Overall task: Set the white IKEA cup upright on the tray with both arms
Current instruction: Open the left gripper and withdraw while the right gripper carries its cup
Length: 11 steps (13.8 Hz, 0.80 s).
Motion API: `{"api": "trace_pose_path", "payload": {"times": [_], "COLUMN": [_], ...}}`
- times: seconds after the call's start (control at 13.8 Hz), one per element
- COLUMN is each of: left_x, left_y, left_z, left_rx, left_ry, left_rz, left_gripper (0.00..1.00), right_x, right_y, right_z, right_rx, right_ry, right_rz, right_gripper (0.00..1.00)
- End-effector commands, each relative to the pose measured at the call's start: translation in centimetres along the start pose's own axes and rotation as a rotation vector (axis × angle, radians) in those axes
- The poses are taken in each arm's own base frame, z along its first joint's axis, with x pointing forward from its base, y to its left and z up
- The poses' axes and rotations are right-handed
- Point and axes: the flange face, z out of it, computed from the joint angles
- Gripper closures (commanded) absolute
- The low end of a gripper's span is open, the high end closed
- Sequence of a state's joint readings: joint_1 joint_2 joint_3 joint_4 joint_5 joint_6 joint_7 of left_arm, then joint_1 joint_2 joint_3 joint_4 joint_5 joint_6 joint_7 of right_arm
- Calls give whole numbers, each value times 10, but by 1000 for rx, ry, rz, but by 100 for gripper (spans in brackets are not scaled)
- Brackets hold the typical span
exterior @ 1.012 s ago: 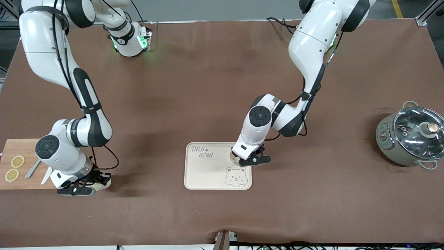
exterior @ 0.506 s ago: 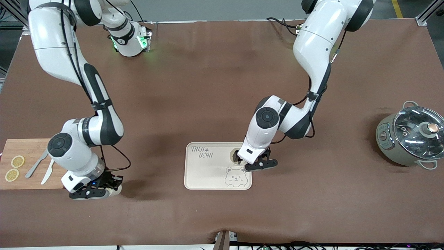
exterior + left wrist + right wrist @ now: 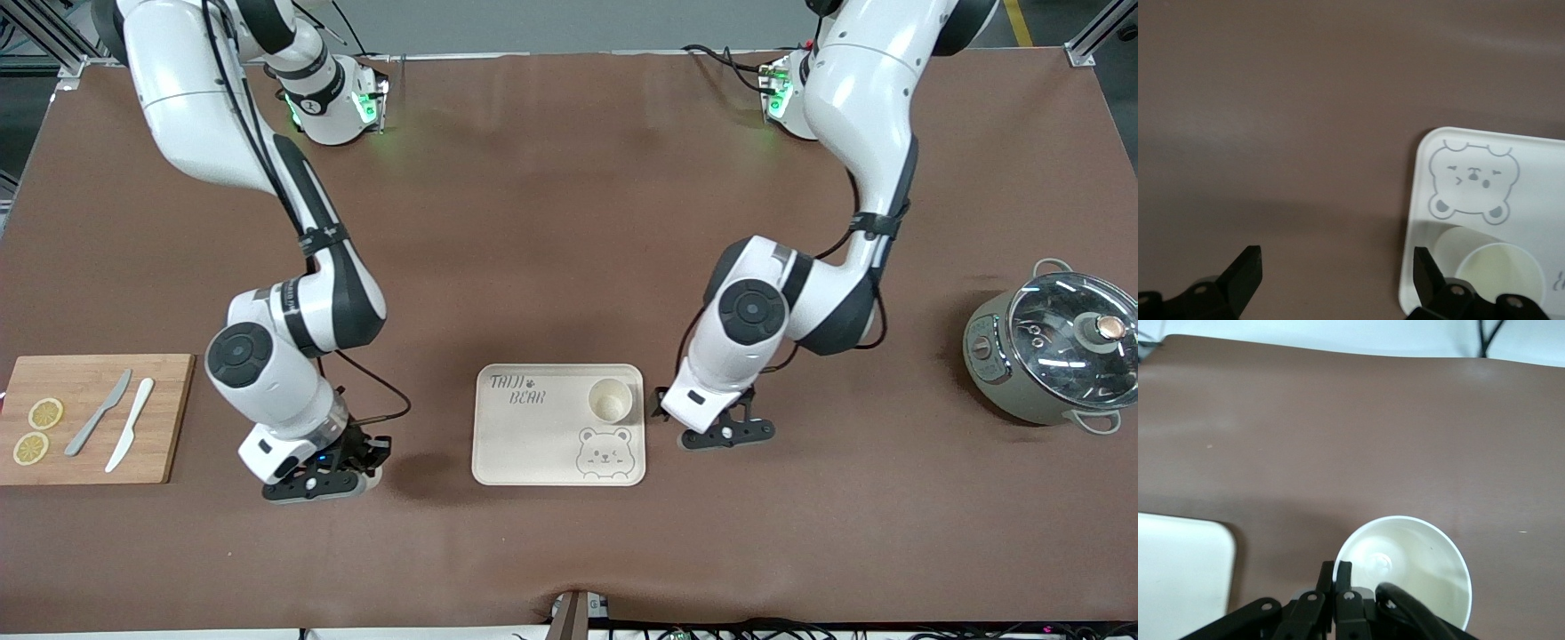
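Observation:
A white cup (image 3: 610,399) stands upright on the cream tray (image 3: 533,444), in the corner above the bear drawing; it also shows in the left wrist view (image 3: 1498,273). My left gripper (image 3: 704,425) is open and empty, well above the table just beside the tray (image 3: 1538,160) toward the left arm's end; its midpoint (image 3: 1336,270) is over bare mat. My right gripper (image 3: 322,478) is shut on the rim of a second white cup (image 3: 1411,567), mouth up, well above the table between the cutting board and the tray (image 3: 1178,573).
A wooden cutting board (image 3: 173,418) with two lemon slices and two knives lies at the right arm's end. A grey pot with a glass lid (image 3: 1053,351) stands at the left arm's end.
My left gripper let go of the cup on the tray and moved off toward the left arm's end. My right gripper moved with its cup from beside the cutting board toward the tray.

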<state>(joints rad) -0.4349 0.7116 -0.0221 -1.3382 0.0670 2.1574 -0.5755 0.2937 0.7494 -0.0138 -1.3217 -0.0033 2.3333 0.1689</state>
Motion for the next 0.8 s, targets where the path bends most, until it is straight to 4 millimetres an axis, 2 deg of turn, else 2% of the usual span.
{"api": "trace_pose_path", "payload": {"times": [0.0,0.14,0.22,0.29,0.51,0.72], "left_x": [12,27,33,36,47,46], "left_y": [-38,-71,-83,-89,-136,-184], "left_z": [-17,-34,-42,-53,-90,-141], "left_rx": [32,33,32,29,40,24], "left_ry": [-17,-19,-14,-4,-13,-39], "left_rz": [87,151,157,148,176,214], "left_gripper": [0,0,0,0,0,0], "right_x": [7,7,4,0,-14,-32], "right_y": [-55,-104,-119,-132,-168,-197], "right_z": [2,11,17,22,26,42], "right_rx": [3,14,19,22,25,-33], "right_ry": [-4,8,9,9,3,9], "right_rz": [-36,-20,-30,-47,-32,-49], "right_gripper": [100,100,100,100,100,100]}}
